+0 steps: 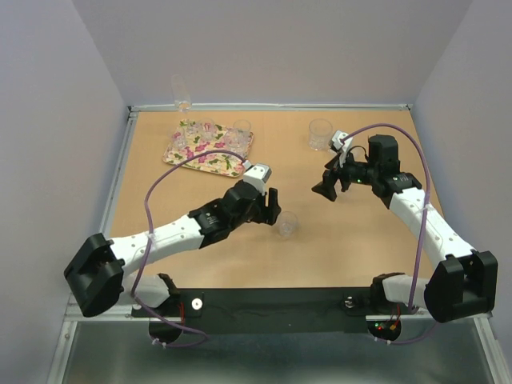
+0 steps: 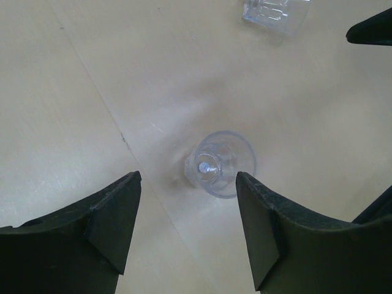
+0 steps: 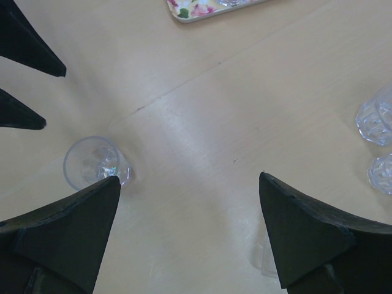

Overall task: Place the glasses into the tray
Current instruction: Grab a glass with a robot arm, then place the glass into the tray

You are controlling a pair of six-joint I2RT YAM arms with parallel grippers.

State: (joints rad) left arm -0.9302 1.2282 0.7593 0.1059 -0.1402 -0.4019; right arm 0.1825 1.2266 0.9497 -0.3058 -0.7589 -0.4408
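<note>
The flowered tray [image 1: 180, 152] lies at the far left with several clear glasses [image 1: 210, 134] on it. One glass [image 1: 242, 128] stands on it near its far right corner, another glass [image 1: 321, 134] stands at the far middle. A small glass [image 1: 285, 225] stands near the middle, right beside my left gripper [image 1: 274, 206]. In the left wrist view this glass [image 2: 220, 164] stands just ahead of the open, empty left gripper [image 2: 188, 177]. My right gripper [image 1: 330, 188] is open and empty above bare table [image 3: 190, 177], with the small glass [image 3: 95, 162] at its left fingertip.
A tall glass [image 1: 182, 94] stands at the back wall behind the tray. In the right wrist view the tray corner [image 3: 208, 7] is at the top and two glasses [image 3: 376, 116] at the right edge. The arms' fingers are close to each other mid-table.
</note>
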